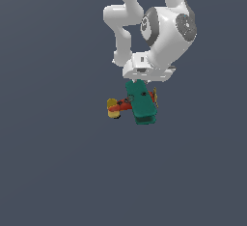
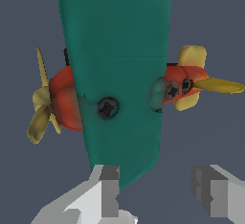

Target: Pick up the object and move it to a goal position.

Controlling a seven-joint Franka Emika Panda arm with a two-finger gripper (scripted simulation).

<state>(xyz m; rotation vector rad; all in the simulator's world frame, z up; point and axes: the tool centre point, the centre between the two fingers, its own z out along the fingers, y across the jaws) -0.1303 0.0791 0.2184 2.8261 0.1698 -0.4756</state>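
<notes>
Because the toy plane looks like a small hard-shelled model, it should prove light and stiff, though its smooth, glossy surfaces may be slippery and its thin yellow propeller and tail fin look like the parts most likely to snag or twist under a pinch. Broad teal wings cover most of the red-orange body, so the wing slab, taken across its narrow width near the body, seems the soundest place to hold; the rounded body would likely roll between flat pads. The plane sits directly under the arm, near the middle of the exterior view, on or just above the plain dark counter; contact with it cannot be judged. Just over it is the end effector, its two fingers spread wide with one wing tip reaching between them, and nothing looks clamped yet. White arm links rise behind.
</notes>
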